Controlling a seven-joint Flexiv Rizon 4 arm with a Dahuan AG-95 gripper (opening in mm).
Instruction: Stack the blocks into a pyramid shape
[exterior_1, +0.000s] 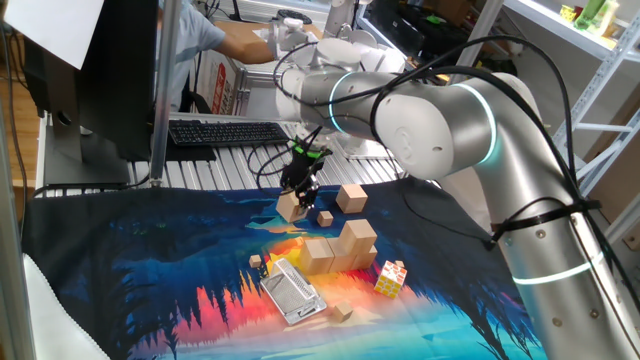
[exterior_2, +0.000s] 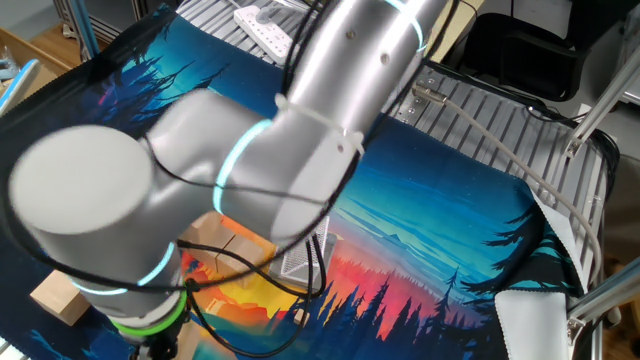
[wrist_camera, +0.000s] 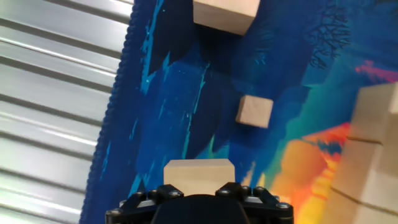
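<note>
Workshop corner around a slatted metal tabletop (exterior_1: 235, 160)

In one fixed view, a dark monitor (exterior_1: 105, 70) fills the upper left, with a black keyboard (exterior_1: 228, 131) to the right of it at centre left. White metal shelving (exterior_1: 590, 70) stands at the upper right, green items on its top shelf. A red-and-white box (exterior_1: 220, 85) sits behind the keyboard. In the other fixed view, a white power strip (exterior_2: 268, 22) lies at the top centre, and wood-toned flooring (exterior_2: 25, 50) shows at the upper left.

Smooth matt wooden blocks (exterior_1: 340, 246) on a printed cloth mat (exterior_1: 150, 270).
</note>
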